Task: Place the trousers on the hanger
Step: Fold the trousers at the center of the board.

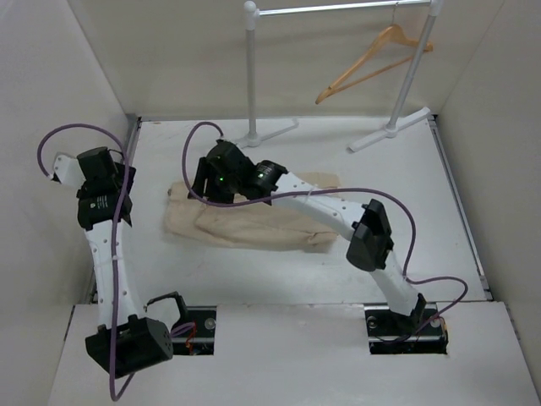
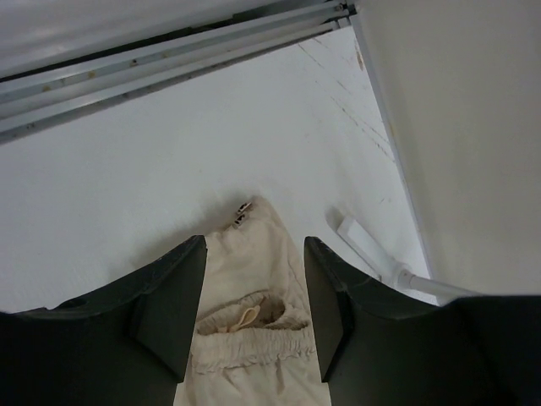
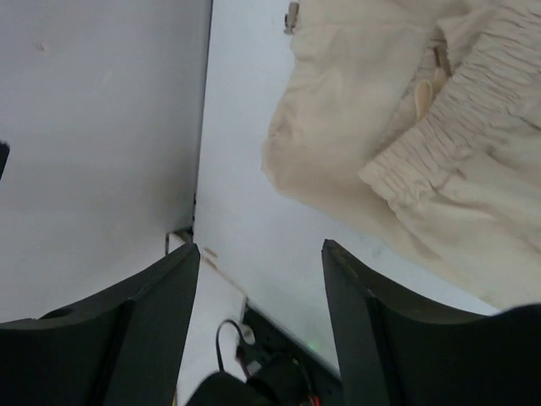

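Observation:
The beige trousers lie crumpled on the white table, with the elastic waistband at the left end. The wooden hanger hangs by its hook on the white rack at the back right. My right gripper hovers over the waistband end. In the right wrist view it is open and empty, with the trousers at the upper right. My left gripper is by the left wall. In the left wrist view it is open and empty, with the waistband showing between its fingers.
The white garment rack stands at the back, its feet on the table; one foot shows in the left wrist view. White walls close in the left, back and right. A purple cable loops over the right arm.

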Action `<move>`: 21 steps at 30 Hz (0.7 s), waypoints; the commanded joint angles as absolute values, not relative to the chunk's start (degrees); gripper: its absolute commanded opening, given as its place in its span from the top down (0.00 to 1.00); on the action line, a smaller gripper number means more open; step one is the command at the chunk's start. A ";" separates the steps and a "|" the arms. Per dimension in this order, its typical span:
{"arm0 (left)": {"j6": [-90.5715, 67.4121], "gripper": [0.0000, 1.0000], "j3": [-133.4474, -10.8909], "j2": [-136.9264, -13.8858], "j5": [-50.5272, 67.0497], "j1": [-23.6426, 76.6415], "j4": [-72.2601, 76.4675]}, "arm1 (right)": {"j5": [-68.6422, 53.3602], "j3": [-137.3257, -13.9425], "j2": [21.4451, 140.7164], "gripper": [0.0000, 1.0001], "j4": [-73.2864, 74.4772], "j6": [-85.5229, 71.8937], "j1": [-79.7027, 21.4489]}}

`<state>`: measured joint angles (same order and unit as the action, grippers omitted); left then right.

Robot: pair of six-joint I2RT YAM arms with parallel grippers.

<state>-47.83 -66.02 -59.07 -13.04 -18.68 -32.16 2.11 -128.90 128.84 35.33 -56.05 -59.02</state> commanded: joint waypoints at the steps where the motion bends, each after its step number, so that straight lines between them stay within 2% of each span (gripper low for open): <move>1: -45.45 0.53 -62.95 -61.16 -11.43 -15.80 -31.91 | 0.53 -121.69 115.52 0.34 30.16 -53.89 -55.16; 3: -44.48 0.53 -59.17 -62.31 -11.08 -12.11 -30.77 | 0.53 -110.28 108.14 0.39 27.00 -52.30 -52.26; 7: -42.89 0.57 -52.40 -66.87 -6.52 -2.00 -25.68 | -0.61 -89.78 95.21 0.68 21.19 -50.19 -46.46; 9: -42.28 0.58 -50.46 -70.29 -3.01 2.05 -22.86 | -1.40 -81.95 90.20 0.76 20.83 -48.70 -43.91; 12: -42.27 0.58 -48.35 -73.03 -2.72 4.17 -21.45 | -1.59 -72.54 84.04 0.75 20.74 -45.97 -42.06; 15: -42.28 0.57 -45.71 -72.95 -3.60 4.09 -19.87 | -1.23 -65.67 79.29 0.68 20.39 -45.35 -40.65; 21: -42.63 0.56 -43.16 -76.46 -3.16 4.35 -16.27 | -2.37 -59.24 76.29 0.61 18.81 -45.79 -38.10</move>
